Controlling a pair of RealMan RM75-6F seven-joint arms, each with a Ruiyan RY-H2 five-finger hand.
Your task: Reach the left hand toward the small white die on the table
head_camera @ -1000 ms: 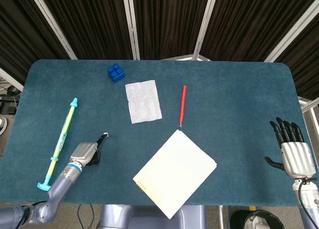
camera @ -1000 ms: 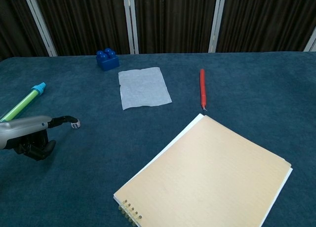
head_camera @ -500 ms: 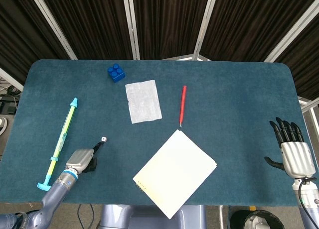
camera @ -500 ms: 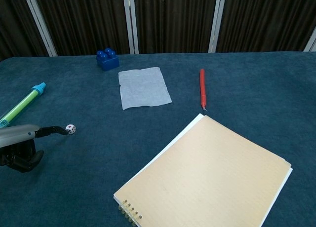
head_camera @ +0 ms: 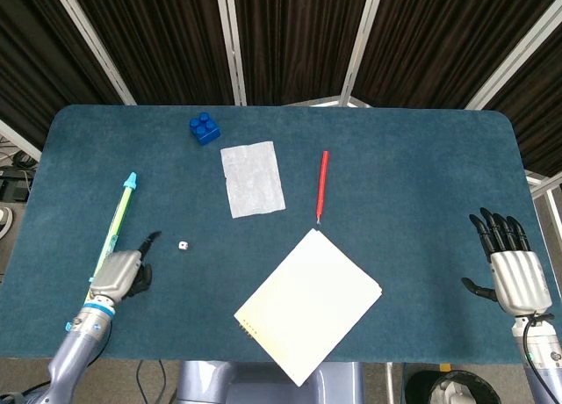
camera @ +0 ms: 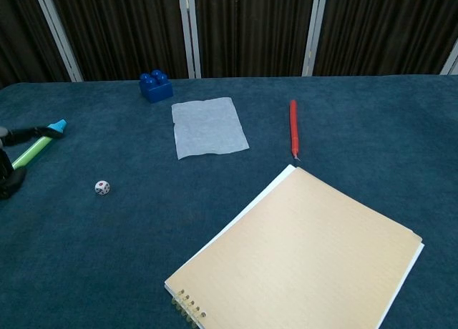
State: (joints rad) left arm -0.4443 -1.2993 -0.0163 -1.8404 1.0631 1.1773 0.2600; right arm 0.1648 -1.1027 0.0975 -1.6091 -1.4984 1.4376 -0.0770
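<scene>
White die on blue cloth table, dark curtains behind

Silver-shelled left hand and right hand, black fingers, blue-grey forearms.

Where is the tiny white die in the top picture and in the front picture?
Head view: the die lies left of centre on the blue table, apart from the left hand, to that hand's right.
Chest view: the die lies at the left, alone on the cloth.
Shared landmark: the white paper; in both views the die is nearer the camera and further left than it.
</scene>
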